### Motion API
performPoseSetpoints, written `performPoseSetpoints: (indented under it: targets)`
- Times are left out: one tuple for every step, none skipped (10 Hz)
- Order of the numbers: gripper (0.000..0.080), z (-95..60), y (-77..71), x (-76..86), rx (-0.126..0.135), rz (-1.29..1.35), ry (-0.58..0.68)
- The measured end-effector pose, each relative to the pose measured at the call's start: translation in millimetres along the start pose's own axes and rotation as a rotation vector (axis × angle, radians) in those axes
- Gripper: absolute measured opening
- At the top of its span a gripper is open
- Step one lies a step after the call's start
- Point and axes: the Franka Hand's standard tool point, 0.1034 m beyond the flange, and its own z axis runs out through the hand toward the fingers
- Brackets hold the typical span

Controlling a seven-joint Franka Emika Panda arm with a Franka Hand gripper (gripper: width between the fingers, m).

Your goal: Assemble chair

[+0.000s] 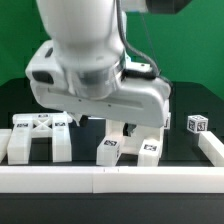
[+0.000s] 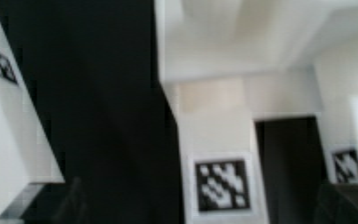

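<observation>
**Clerk:** Entry one, the fingers [image 1: 130, 126]?

**Keeper:** Apart, at full spread, clamped on nothing that can be seen. They hang low over the middle of the black desk [image 1: 185, 140], most likely to straddle a part before closing.

**Clerk:** Entry two, the chair?

**Keeper:** In white parts, some joined as far as I can see. There is a tagged cluster [image 1: 35, 135] at the exterior view's left and two upright blocks [image 1: 110, 152] just below the fingers. A small cube [image 1: 198, 124] sits well apart at the right. The parts are probably spread out so each tag faces a camera.

**Clerk:** Entry three, the wrist view?

**Keeper:** Several white parts with tags, close beneath the camera. I cannot tell which blocks they are.

**Clerk:** Obscured?

**Keeper:** The arm [image 1: 85, 50] hides the desk behind it, and the cluster's shape is unclear. The wrist view is blurred, and dim shapes at its edge may be fingertips. The white rail [image 1: 100, 180] hides a strip of the desk.
</observation>
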Motion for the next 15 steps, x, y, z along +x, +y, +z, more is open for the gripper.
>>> performPoseSetpoints:
  targets:
    - [0.0648,-8.8,-1.0,0.5,0.012,-0.007,0.052]
    - [0.0648,-20.1,-1.1,0.1,0.025,-0.009,0.093]
    - [0.0648,-31.2,-2.2,5.7,0.038,-0.017,0.176]
    - [0.0648,-41.7,-1.1,6.3,0.052,-0.027,0.252]
    - [0.0648,-46.6,1.6,7.6,0.062,-0.024,0.324]
    - [0.0648,-43.5,0.6,8.8,0.062,-0.024,0.362]
    - [0.0648,-41.9,-0.2,8.6,0.061,-0.025,0.364]
    - [0.0648,-41.9,0.6,8.8,0.061,-0.024,0.364]
    - [0.0648,-42.1,1.4,9.0,0.060,-0.033,0.365]
    - [0.0648,-45.8,8.6,9.6,0.044,-0.146,0.393]
    - [0.0648,-48.3,20.4,8.6,0.031,-0.230,0.418]
    - [0.0648,-46.8,32.4,8.0,0.012,-0.320,0.435]
    - [0.0648,-42.4,45.4,6.4,-0.003,-0.384,0.440]
    - [0.0648,-38.2,56.5,4.9,-0.005,-0.393,0.441]
    - [0.0648,-34.8,63.0,4.3,-0.008,-0.382,0.451]
